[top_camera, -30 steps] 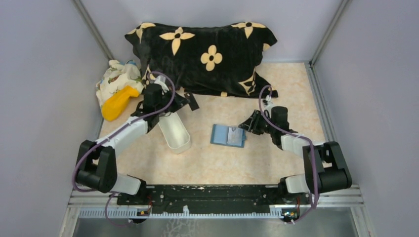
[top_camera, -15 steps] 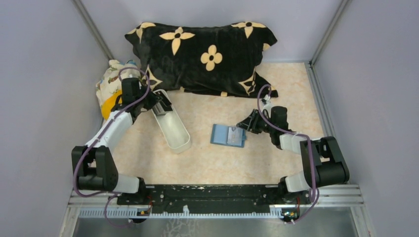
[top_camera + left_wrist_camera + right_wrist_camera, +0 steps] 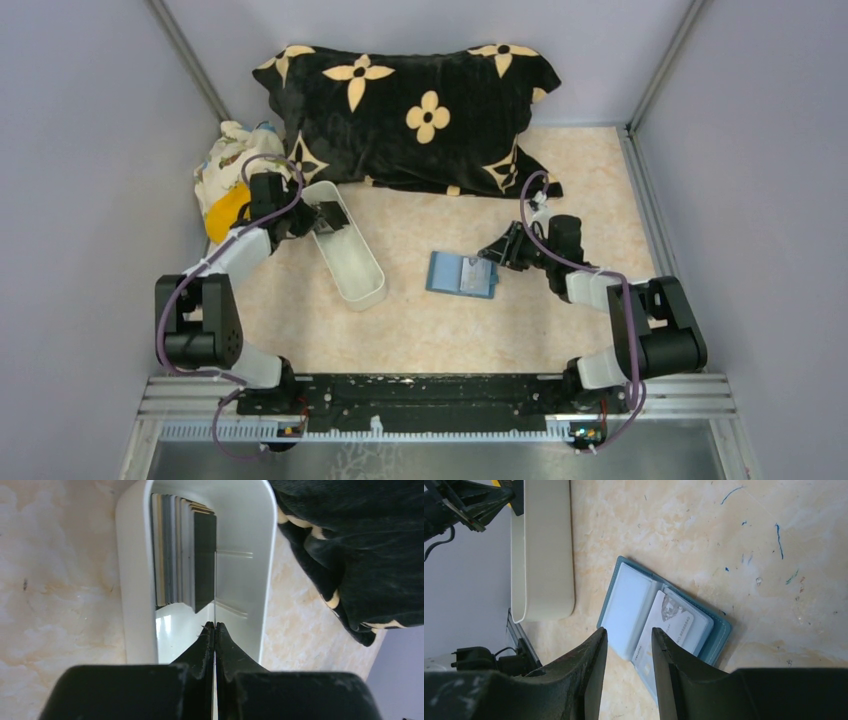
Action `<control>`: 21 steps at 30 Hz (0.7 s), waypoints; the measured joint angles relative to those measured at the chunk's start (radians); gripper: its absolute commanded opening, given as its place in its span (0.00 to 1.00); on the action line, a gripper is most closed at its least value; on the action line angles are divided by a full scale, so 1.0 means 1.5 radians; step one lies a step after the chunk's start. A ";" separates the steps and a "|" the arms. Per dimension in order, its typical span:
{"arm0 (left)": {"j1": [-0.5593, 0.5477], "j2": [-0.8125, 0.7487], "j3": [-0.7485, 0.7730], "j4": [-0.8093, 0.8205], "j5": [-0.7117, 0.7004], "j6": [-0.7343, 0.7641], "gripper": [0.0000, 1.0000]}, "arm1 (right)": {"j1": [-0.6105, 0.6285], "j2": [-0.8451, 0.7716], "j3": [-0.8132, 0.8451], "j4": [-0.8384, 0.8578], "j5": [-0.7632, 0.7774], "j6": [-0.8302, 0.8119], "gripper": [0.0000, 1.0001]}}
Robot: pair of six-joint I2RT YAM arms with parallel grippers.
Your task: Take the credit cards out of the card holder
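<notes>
1. The white tray (image 3: 135, 580) runs lengthwise away from the camera, with its rounded end farthest off.
2. Inside the tray, against its left wall, credit cards (image 3: 175, 555) stand on edge in a stack — silvery to dark.
3. Over one end of the tray, the left gripper (image 3: 215, 626) has its jaws pressed together on a thin card (image 3: 215, 580) seen edge-on.
4. A black pillow (image 3: 350, 540) lies just right of the tray on the beige table (image 3: 60, 580).

Left pincer (image 3: 214, 626) away from the pillow's (image 3: 350, 540) edge, now seemingly just over the white tray's (image 3: 131, 580) far end.
</notes>
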 measured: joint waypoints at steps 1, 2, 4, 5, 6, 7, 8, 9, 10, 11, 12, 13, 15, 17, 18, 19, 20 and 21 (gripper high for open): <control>0.000 0.004 -0.006 0.005 -0.004 -0.001 0.00 | 0.000 0.000 0.000 0.001 -0.003 0.001 0.39; 0.000 0.007 -0.010 0.011 -0.009 -0.002 0.00 | 0.000 0.000 0.000 0.002 -0.006 0.002 0.38; 0.000 0.011 -0.018 0.021 -0.017 -0.003 0.00 | 0.000 0.000 0.000 0.006 -0.012 0.005 0.39; 0.000 0.012 -0.022 0.031 -0.020 -0.004 0.00 | 0.000 0.000 0.000 0.006 -0.014 0.005 0.39; 0.000 0.012 -0.026 0.039 -0.022 -0.004 0.00 | 0.000 0.000 -0.001 0.007 -0.017 0.006 0.38; 0.000 0.012 -0.028 0.047 -0.025 -0.005 0.00 | 0.000 0.000 -0.001 0.008 -0.019 0.007 0.38; 0.000 0.012 -0.032 0.058 -0.027 -0.005 0.00 | 0.000 0.000 -0.002 0.010 -0.021 0.007 0.38; 0.000 0.012 -0.034 0.067 -0.029 -0.005 0.00 | 0.000 0.000 -0.003 0.010 -0.024 0.007 0.38; 0.000 0.012 -0.035 0.075 -0.031 -0.006 0.00 | 0.000 0.000 -0.004 0.011 -0.028 0.007 0.38; 0.000 0.012 -0.038 0.089 -0.033 -0.006 0.00 | 0.000 0.000 -0.005 0.011 -0.031 0.007 0.38; 0.000 0.012 -0.040 0.098 -0.035 -0.006 0.00 | 0.000 0.000 -0.006 0.013 -0.033 0.007 0.39; 0.000 0.013 -0.043 0.112 -0.037 -0.006 0.00 | 0.000 0.000 -0.007 0.014 -0.035 0.008 0.38; 0.000 0.019 -0.047 0.132 -0.040 -0.006 0.00 | 0.000 0.000 -0.009 0.015 -0.037 0.008 0.38; 0.000 0.031 -0.048 0.151 -0.043 -0.007 0.00 | 0.000 0.000 -0.009 0.015 -0.037 0.007 0.38; 0.000 0.043 -0.049 0.160 -0.046 -0.009 0.00 | 0.000 -0.001 -0.009 0.015 -0.038 0.007 0.39; 0.000 0.045 -0.049 0.161 -0.047 -0.009 0.00 | 0.000 -0.001 -0.009 0.015 -0.038 0.007 0.38; 0.000 0.052 -0.049 0.164 -0.049 -0.010 0.00 | 0.000 -0.001 -0.009 0.015 -0.038 0.007 0.39; 0.000 0.059 -0.049 0.166 -0.052 -0.011 0.00 | 0.000 -0.001 -0.009 0.015 -0.039 0.007 0.38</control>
